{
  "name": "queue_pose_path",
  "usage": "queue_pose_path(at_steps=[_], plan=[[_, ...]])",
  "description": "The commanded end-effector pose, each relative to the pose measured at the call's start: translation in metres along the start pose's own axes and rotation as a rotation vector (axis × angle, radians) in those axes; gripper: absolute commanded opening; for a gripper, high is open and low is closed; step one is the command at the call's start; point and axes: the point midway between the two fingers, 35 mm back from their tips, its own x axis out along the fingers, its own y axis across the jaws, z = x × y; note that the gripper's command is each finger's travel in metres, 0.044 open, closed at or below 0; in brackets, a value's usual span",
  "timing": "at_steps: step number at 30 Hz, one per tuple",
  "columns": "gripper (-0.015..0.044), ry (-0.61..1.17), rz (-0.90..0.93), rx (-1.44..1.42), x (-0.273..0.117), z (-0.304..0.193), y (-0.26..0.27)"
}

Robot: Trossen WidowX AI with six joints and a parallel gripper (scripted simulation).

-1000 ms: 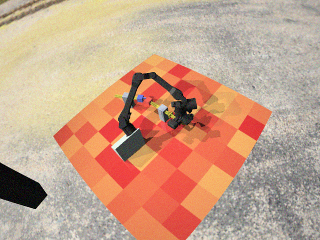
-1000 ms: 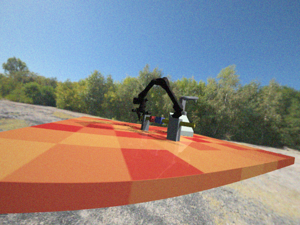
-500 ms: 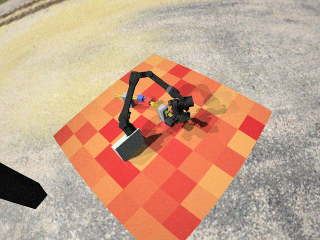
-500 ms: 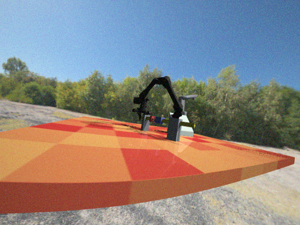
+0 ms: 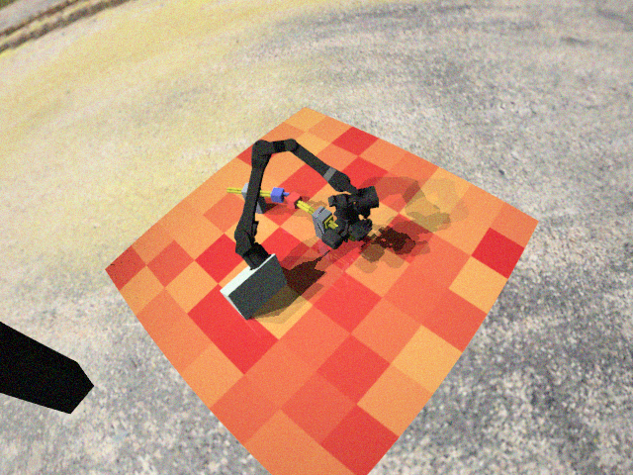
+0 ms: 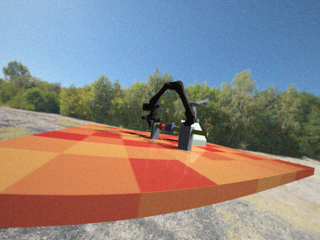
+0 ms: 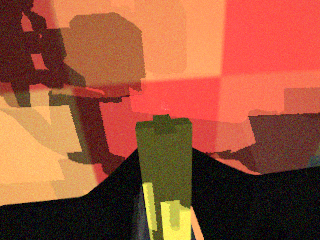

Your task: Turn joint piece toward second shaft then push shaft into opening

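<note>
The fixed yellow shaft (image 5: 234, 190) (image 6: 200, 132) passes through its grey block (image 5: 260, 205) (image 6: 184, 138). Its blue end part (image 5: 278, 194) (image 6: 169, 128) carries the red square joint piece (image 5: 293, 200) (image 6: 162, 126). The second yellow shaft (image 5: 306, 206) (image 7: 165, 167) passes through the other grey block (image 5: 321, 221) (image 6: 155, 133), and its inner end meets the red piece. How deep it sits in the opening cannot be told. My gripper (image 5: 348, 233) (image 6: 150, 121) (image 7: 160, 147) is shut on the second shaft near its outer end, beyond the block.
A pale slab-like block (image 5: 258, 287) (image 6: 199, 140) stands by the arm's base. My arm arches over the fixed shaft's side of the setup. Everything stands on a red and orange checkered board (image 5: 352, 357) (image 6: 98, 170). A black shape (image 5: 41, 368) shows at the lower left of the top view.
</note>
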Motion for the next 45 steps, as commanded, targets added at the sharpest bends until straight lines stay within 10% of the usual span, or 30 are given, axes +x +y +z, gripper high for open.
queue_pose_path(at_steps=[1,14,28,45], plan=[[0.0000,0.000,-0.001,-0.002,0.000,0.000,0.000],[0.0067,0.000,-0.001,-0.002,0.000,0.000,0.000],[0.0434,0.000,-0.001,-0.002,0.000,0.000,0.000],[0.0440,0.002,0.000,0.001,-0.030,0.000,0.000]])
